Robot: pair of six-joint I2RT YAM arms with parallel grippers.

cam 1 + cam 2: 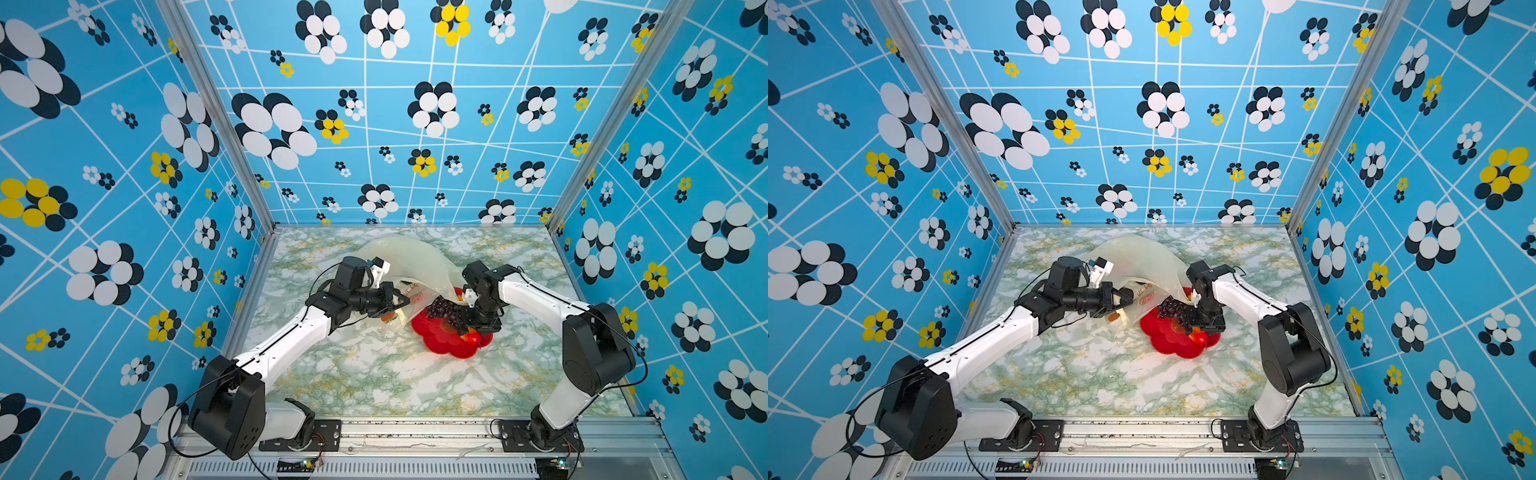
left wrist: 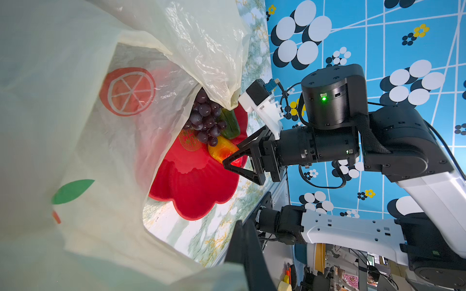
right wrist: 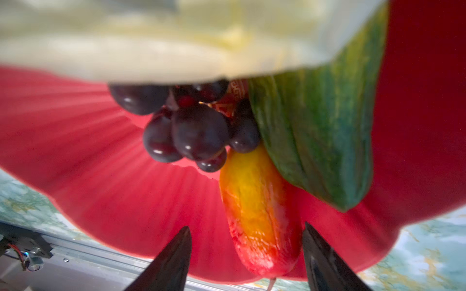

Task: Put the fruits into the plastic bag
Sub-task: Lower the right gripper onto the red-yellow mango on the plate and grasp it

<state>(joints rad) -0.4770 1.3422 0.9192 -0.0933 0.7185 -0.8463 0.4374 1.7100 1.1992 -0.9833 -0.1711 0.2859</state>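
- Red, glossy, flower-shaped plate point(image 1: 440, 347): the landmark for this entry, standing on the marbled tabletop point(image 1: 374, 382).
- Yellow-red fruit point(image 3: 257, 214): lay on the plate near the rim that faced away from the bag. Its long axis ran from the right jaws toward the plate's middle.
- Right jaws: stood partly open astride the near end of that fruit, one tip just beside it and the other apart; nothing was held.
- Grape bunch point(image 3: 199, 136): lay on the plate at the fruit's far end, touching it or nearly so.
- Green striped piece point(image 3: 322, 141): lay on the plate alongside both, its far part under the bag's film.
- Plastic bag point(image 1: 407, 253): its mouth was turned toward the plate, with film overhanging the plate's far side.
- Left jaws: closed, judged to be pinching the bag's rim.
- Judgement: the right arm was nearer, and a grip across the fruit's short width suited. The rim side was open, while the grapes and the green piece crowded the far end.
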